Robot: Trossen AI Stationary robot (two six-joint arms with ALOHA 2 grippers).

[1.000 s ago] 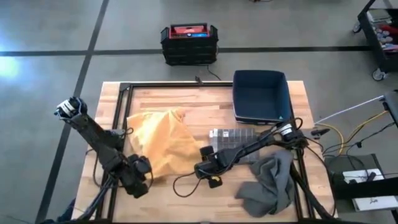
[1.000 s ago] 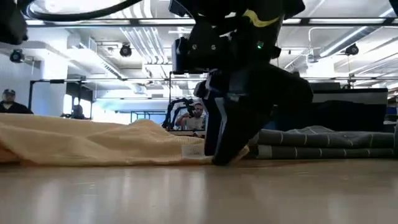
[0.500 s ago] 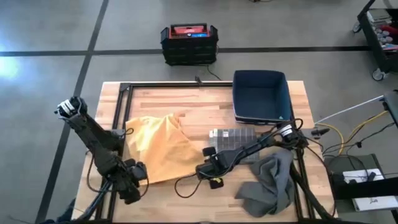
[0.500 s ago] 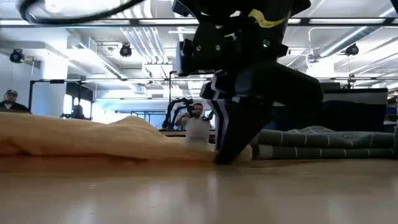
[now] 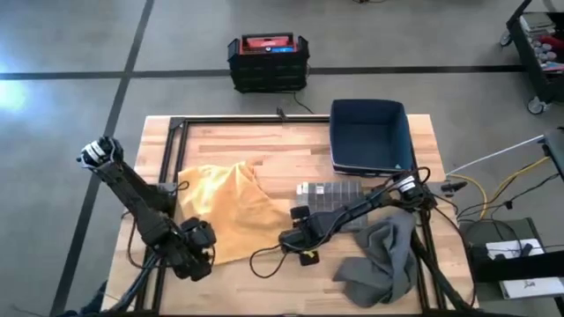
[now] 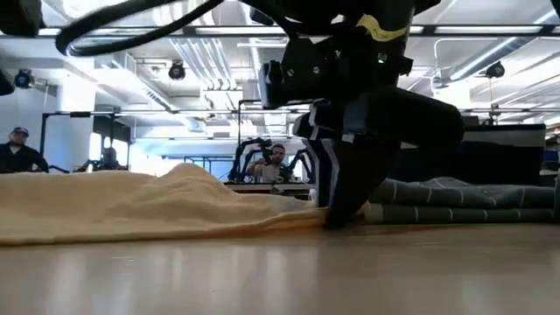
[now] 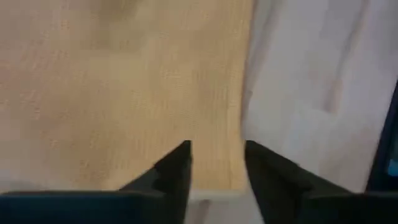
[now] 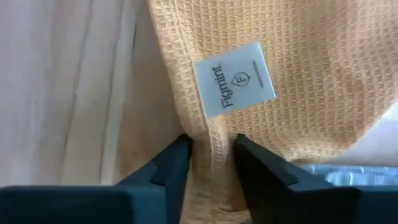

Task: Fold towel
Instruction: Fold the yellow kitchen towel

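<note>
Two arms work one yellow towel [image 5: 231, 210] in the high view: it lies rumpled on the wooden table [image 5: 291, 150], left of centre, with the left gripper [image 5: 199, 249] at its near-left corner and the right gripper [image 5: 293, 238] at its near-right corner. Also on the table: a navy bin [image 5: 370, 134] at the far right, a grey plastic compartment box [image 5: 330, 194] beside it, a loose grey cloth [image 5: 381, 260] at the near right; a black and red case [image 5: 267, 60] sits on the floor beyond. Low view: towel [image 6: 131, 206] spread low and bunched, right gripper [image 6: 343, 219] tip down on its edge at the table surface, grey cloth [image 6: 455, 201] behind, people [image 6: 17, 156] far off in the room. Left wrist view: left gripper [image 7: 216, 163] fingers parted, towel [image 7: 124, 87] edge running between them, so open over the hem, not pinched. Right wrist view: right gripper [image 8: 210, 158] fingers close together with a fold of towel [image 8: 298, 74] hem between them, just by the white label [image 8: 235, 78], looks clamped on the cloth. Handling guess: light, soft waffle weave, limp, will sag and drag rather than hold shape; best taken at the corners or hem, both corners lifted together to keep the fold square.
</note>
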